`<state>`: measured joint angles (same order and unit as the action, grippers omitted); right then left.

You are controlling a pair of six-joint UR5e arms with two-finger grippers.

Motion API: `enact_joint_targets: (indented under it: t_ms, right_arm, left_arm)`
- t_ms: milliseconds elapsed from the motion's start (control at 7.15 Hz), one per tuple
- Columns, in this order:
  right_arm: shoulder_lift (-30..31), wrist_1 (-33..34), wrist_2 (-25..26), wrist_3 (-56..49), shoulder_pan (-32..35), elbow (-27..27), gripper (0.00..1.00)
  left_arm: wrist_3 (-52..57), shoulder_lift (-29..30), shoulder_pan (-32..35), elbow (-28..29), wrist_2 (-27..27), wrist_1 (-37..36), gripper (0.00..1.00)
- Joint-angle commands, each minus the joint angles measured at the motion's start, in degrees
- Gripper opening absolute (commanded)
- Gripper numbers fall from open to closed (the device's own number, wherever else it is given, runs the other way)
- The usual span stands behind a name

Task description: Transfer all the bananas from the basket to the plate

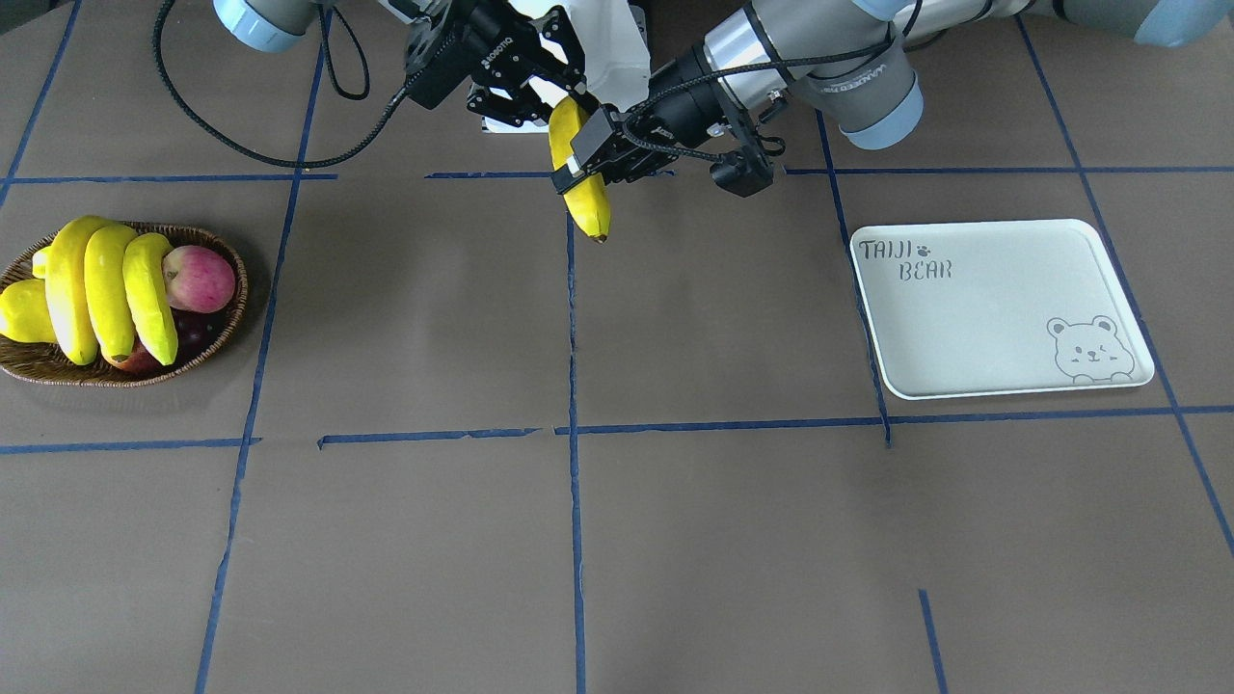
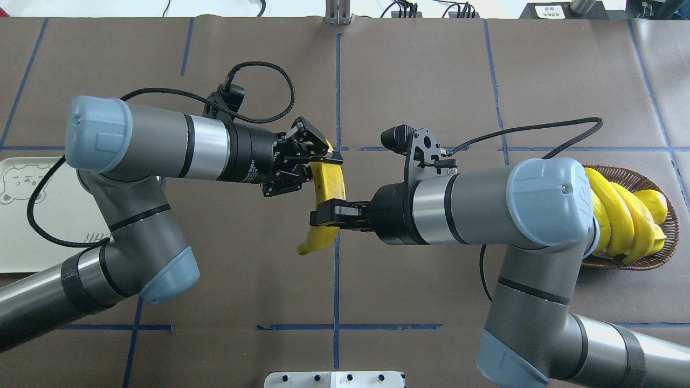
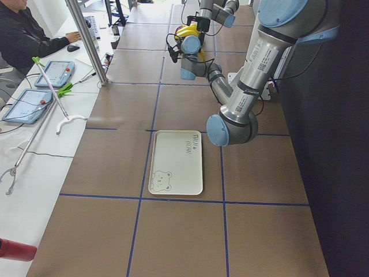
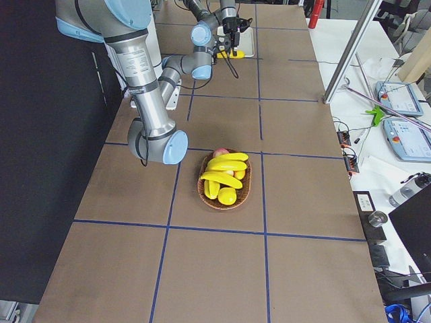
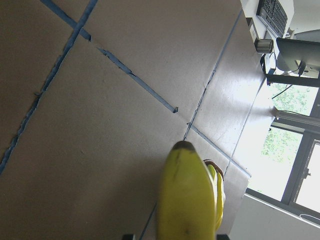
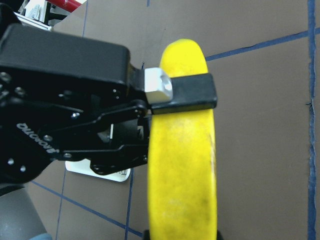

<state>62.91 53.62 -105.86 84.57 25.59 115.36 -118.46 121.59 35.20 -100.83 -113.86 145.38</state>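
Above the middle of the surface [image 1: 675, 540], at the top centre of the front-facing view, one banana [image 2: 330, 183] hangs in the air between both arms. The left hand [image 2: 323, 158] is closed across its upper stretch in the overhead view and the right hand [image 2: 328, 213] across its lower stretch, each narrowed to the fruit's width; in the right wrist view a black finger [image 6: 185, 92] of the left hand lies flat on the peel; this reads as a hand-over.

The plate [image 1: 1003, 318] sits bare at the right of the front-facing view, well apart from the fruit; the basket [image 1: 236, 289] at the far left holds three other bananas [image 1: 106, 289] beside a red apple [image 1: 198, 278].

The main risk is timing; should either arm pull away while both grips hold, the fruit could be wrenched, bruised or twisted askew; should the right hand let go before the left grip is firm, the smooth curved peel may pivot or slip and drop short of the plate; a loose swing on the long carry could also land it across the rim.
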Motion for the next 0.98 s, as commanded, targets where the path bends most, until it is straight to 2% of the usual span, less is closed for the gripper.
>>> enact_joint_targets:
  t_ms: [0, 420, 560, 700, 840]
  right_arm:
    - [0.1, 0.1, 1.1, 1.1, -0.1, 0.6, 1.00]
    - [0.5, 1.0, 1.0, 1.1, 0.2, 1.3, 1.00]
    - [1.0, 2.7, 0.1, 1.0, 1.4, 2.0, 1.00]
    - [1.1, 8.0, -0.4, 0.8, 2.3, 4.4, 1.00]
    - [1.1, 13.7, -0.7, 0.3, 3.4, 7.0, 1.00]
  left_arm:
    - [-0.3, 0.1, 0.3, 0.1, 0.0, -0.1, 0.00]
    - [0.1, -0.2, 3.7, 1.8, -0.6, -1.1, 0.00]
    - [0.9, -0.6, 4.8, 1.7, -1.4, -5.7, 0.00]
    - [2.1, -1.0, 7.4, 1.6, -4.4, -13.3, 0.00]
    - [10.0, -5.5, 9.3, -0.7, -5.9, -17.4, 0.00]
